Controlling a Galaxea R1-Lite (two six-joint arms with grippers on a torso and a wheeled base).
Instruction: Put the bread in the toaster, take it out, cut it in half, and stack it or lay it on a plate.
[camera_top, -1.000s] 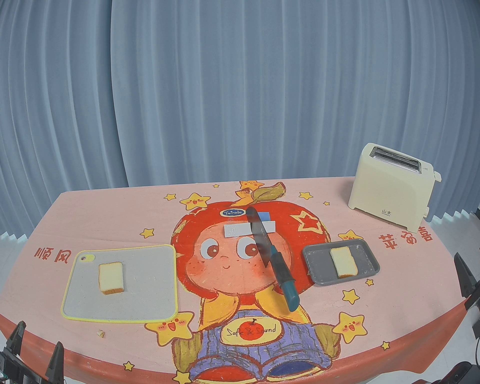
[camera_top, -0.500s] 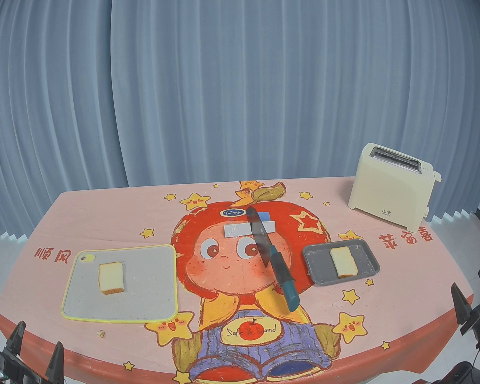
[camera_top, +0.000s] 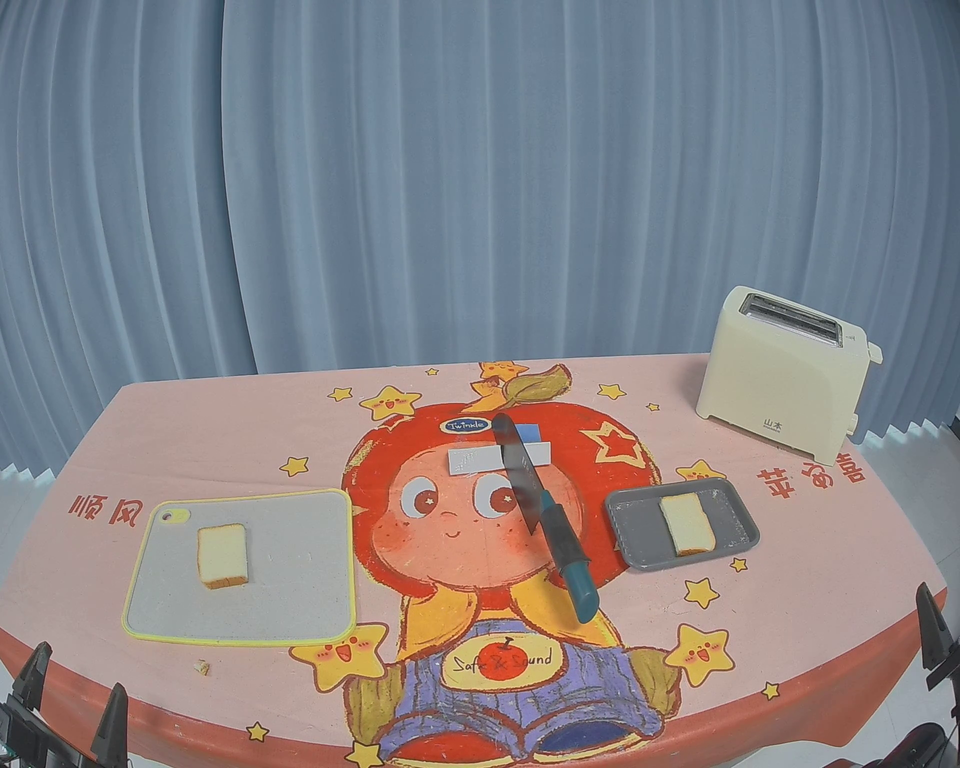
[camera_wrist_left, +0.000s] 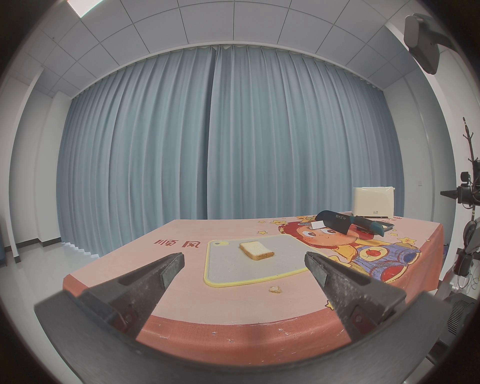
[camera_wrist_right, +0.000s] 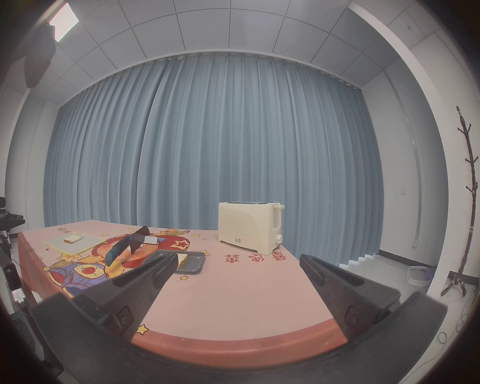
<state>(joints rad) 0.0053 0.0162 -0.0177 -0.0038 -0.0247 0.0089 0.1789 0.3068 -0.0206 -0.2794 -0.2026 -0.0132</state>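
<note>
A: Quickly, big stuff first?
B: Curtain (camera_top: 480, 180) across the back, table (camera_top: 200, 430) with a cartoon cloth in front of it. Toaster (camera_top: 785, 370) upright at the far right corner.
A: Flat things?
B: Board (camera_top: 290, 570) near left. Tray (camera_top: 630, 525) right of centre, in front of the toaster and apart from it. Knife (camera_top: 545, 515) between board and tray, teal handle toward the near edge, blade tip over a small white block (camera_top: 480, 458).
A: Grippers?
B: Left gripper (camera_top: 72, 695) at the near left edge, fingers spread wide, holding nothing. Right gripper (camera_wrist_right: 239, 260) off the near right edge, also wide, holding nothing.
A: Bread?
B: Left slice (camera_top: 222, 555) flat on the board, toward its left side. Right slice (camera_top: 687, 523) flat in the tray. Crumb (camera_top: 202, 666) on the cloth just in front of the board
</note>
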